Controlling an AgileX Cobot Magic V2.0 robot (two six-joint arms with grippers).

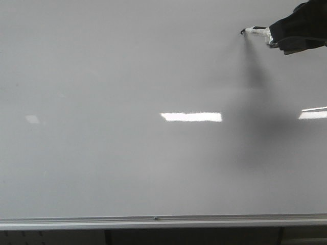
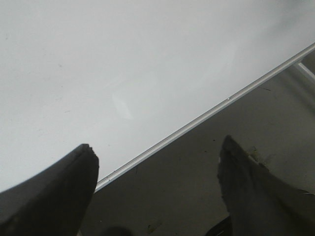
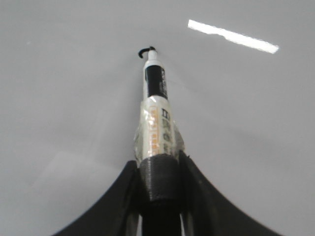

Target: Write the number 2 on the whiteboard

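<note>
The whiteboard [image 1: 127, 153] fills the front view, with its silver frame rail [image 1: 153, 221] along the near edge. My right gripper [image 1: 278, 38] at the far right is shut on a white marker [image 1: 257, 31], also seen in the right wrist view [image 3: 156, 123]. The marker tip touches the board beside a short curved black stroke [image 3: 142, 50], also in the front view [image 1: 241, 32]. No whole number 2 shows. My left gripper [image 2: 157, 164] is open and empty over the board's rail [image 2: 206, 114] and is out of the front view.
Bright rectangular light reflections [image 1: 191, 117] lie on the board. A dark surface [image 2: 197, 177] lies beyond the board's edge in the left wrist view. The right arm casts a grey shadow [image 1: 260, 122] on the board.
</note>
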